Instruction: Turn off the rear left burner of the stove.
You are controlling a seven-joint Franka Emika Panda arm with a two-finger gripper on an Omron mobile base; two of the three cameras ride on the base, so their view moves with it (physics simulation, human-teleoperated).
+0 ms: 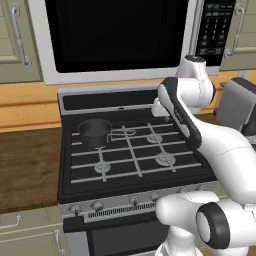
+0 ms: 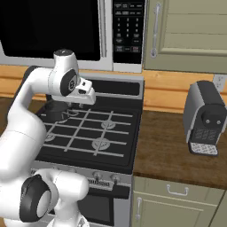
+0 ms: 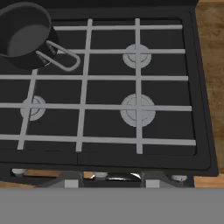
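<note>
Left base view: the stove is seen as a black gas range with a matte top, thin pale grate bars crossing in a grid, and a silver knob strip along its near edge. The rear left burner lies at the far left of the cooktop and is covered by a dark grey saucepan, a smooth round pot with a bent wire-loop handle pointing right. No flame can be made out at any burner, so whether the burner is lit cannot be told.

The task is judged to be at an early stage: the gripper is held high above the near edge of the cooktop, well apart from the small round silver knobs at the near edge, and none of them is being touched. Reaching the correct knob and turning it are judged to remain.

Whether the fingers are spread or pressed together cannot be told, and nothing is seen held between them.

The three uncovered burner heads are flat grey discs with a ringed surface.
</note>
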